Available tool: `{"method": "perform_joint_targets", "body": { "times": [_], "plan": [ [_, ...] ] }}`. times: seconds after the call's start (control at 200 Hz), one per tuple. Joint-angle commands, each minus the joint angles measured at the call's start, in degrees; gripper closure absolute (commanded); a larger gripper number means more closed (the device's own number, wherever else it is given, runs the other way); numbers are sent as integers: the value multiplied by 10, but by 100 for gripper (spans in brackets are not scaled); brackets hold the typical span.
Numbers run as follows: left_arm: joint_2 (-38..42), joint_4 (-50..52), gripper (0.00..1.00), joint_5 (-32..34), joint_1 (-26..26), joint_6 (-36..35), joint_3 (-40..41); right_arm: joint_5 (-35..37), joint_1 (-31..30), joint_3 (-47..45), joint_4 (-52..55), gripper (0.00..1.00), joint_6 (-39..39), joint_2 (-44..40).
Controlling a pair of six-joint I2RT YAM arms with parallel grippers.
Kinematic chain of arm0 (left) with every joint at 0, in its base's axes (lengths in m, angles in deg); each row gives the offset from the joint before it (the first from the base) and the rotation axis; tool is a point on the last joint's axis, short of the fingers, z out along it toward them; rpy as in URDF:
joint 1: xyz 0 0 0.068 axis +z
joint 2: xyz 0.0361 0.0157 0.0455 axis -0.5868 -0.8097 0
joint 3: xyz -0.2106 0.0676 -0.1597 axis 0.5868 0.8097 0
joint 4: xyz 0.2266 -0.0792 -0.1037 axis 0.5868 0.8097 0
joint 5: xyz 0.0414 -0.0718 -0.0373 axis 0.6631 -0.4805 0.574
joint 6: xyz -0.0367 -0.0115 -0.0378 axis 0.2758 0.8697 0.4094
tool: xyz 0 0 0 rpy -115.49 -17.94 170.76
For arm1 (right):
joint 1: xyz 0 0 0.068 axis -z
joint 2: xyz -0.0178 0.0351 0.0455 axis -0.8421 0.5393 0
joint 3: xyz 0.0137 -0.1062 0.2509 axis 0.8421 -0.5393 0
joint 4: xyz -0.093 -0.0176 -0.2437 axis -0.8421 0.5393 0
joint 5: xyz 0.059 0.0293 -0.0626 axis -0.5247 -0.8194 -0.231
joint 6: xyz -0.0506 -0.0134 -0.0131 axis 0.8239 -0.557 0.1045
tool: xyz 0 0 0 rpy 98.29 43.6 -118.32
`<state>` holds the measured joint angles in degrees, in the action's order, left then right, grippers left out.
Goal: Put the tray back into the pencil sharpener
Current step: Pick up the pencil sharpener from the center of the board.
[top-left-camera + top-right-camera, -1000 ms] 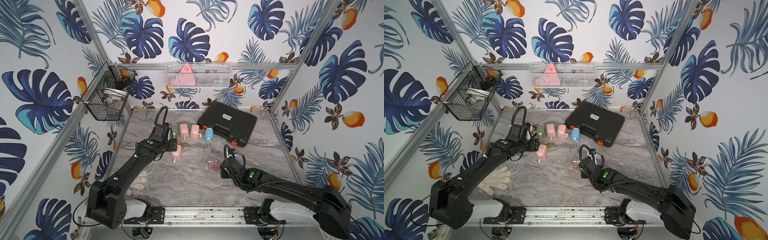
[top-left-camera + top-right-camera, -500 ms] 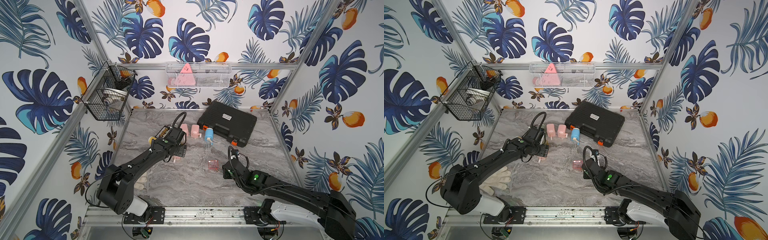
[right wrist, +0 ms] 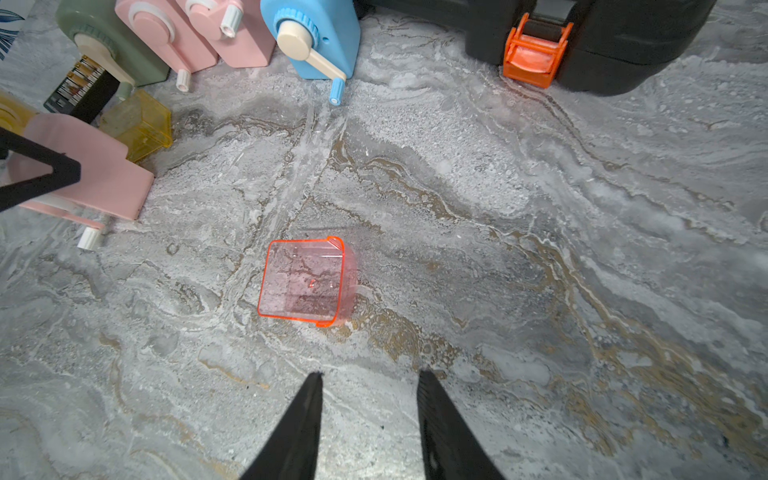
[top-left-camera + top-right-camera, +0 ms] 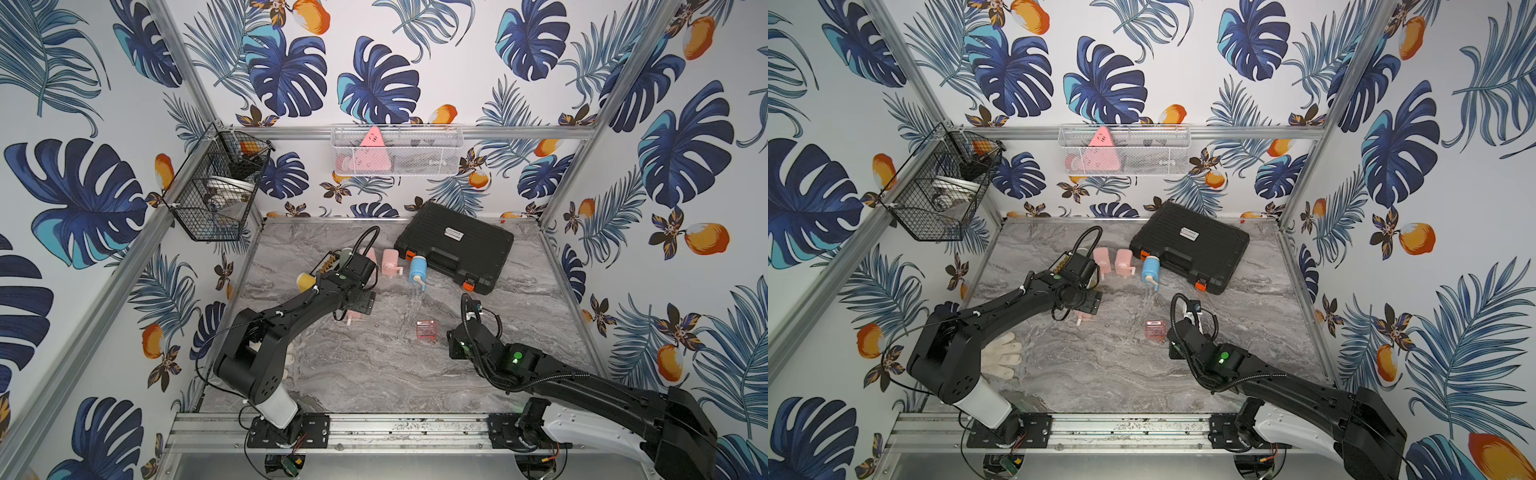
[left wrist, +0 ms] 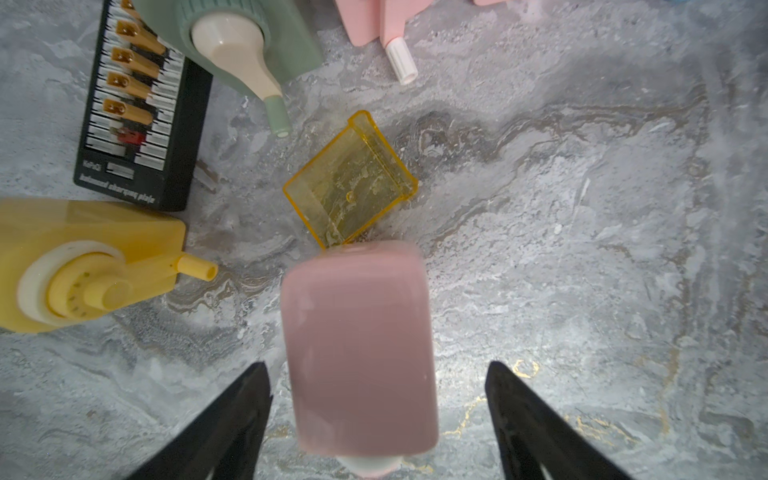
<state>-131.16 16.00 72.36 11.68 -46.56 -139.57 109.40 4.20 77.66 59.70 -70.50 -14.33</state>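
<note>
The left gripper (image 5: pixel 374 363) stands open above the pink pencil sharpener (image 5: pixel 359 353). The sharpener lies between the two black fingers (image 5: pixel 232 415), with a visible gap on each side; no contact is seen. The right gripper (image 3: pixel 370 374) is also open, its fingers set moderately apart with nothing between them. It hovers over the marble table (image 4: pixel 374 374). The pink tray (image 3: pixel 305 282) rests on the table with its open side up, near the right gripper's fingertips but apart from them. In both top views the tray (image 4: pixel 427 331) (image 4: pixel 1155 330) sits between the two arms, well apart from the pink pencil sharpener. A yellow tray (image 5: pixel 349 195) lies just beside the far end of that sharpener. A yellow sharpener (image 5: pixel 83 270) and a green sharpener (image 5: pixel 249 37) are nearby. A blue sharpener (image 4: pixel 417 268) stands just beside the black case (image 4: pixel 455 249) toward the rear of the table.
</note>
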Motion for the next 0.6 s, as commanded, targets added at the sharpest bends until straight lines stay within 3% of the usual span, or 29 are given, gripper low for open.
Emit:
{"method": "perform_joint_targets", "body": {
  "times": [0.0, 0.596],
  "plan": [
    [-10, -8, 18, -20, 10, 9, -9, 8, 0, 0, 3, 59, -4, -4],
    [-41, -7, 36, -19, 29, 3, -11, 0, 1, -5, -9, 58, -5, -1]
  ]
}}
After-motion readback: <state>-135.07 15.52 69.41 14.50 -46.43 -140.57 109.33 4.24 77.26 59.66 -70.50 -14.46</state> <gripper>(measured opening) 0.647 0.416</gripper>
